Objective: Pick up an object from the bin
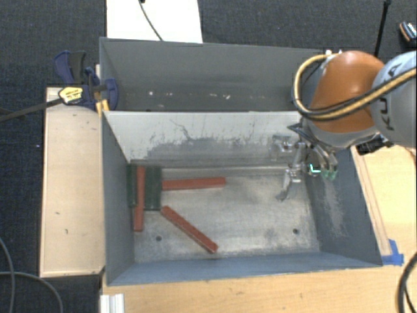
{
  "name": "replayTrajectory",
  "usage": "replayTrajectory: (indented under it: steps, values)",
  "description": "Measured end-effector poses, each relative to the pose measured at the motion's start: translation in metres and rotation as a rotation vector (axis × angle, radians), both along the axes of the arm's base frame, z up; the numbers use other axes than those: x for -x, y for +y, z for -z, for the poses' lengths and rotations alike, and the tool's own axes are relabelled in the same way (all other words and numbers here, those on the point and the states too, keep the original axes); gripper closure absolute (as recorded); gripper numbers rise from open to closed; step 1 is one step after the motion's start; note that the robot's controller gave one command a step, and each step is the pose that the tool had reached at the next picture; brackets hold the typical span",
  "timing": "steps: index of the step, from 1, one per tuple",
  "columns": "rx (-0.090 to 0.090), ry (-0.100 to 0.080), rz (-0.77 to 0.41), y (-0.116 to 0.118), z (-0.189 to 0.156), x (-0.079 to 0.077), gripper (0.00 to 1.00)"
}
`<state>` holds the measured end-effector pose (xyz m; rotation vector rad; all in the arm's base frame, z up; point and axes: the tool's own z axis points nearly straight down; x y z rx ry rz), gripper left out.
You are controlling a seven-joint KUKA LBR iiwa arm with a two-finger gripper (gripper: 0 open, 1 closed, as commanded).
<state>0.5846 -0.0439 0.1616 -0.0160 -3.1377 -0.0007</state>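
We see a dark, finely textured carpet floor along the left side and across the top of the view, reaching into the upper right corner. A black cable runs over it from the left edge toward the middle. A second cable lies across the lower left corner. A thin dark cable slants down at the upper right. The light on the carpet is soft and even.
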Motion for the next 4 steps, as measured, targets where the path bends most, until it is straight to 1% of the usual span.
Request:
replayTrajectory:
  steps: [1,2,3,4]
  values:
    - [-0.004,0.001,0.022,0.081,0.06,0.017,0.0]
    - [-0.004,-0.008,-0.101,0.177,0.092,-0.003,0.0]
    - [-0.001,-0.009,-0.096,0.173,0.091,-0.004,1.0]
    - [-0.001,-0.015,-0.107,0.173,-0.078,0.012,1.0]
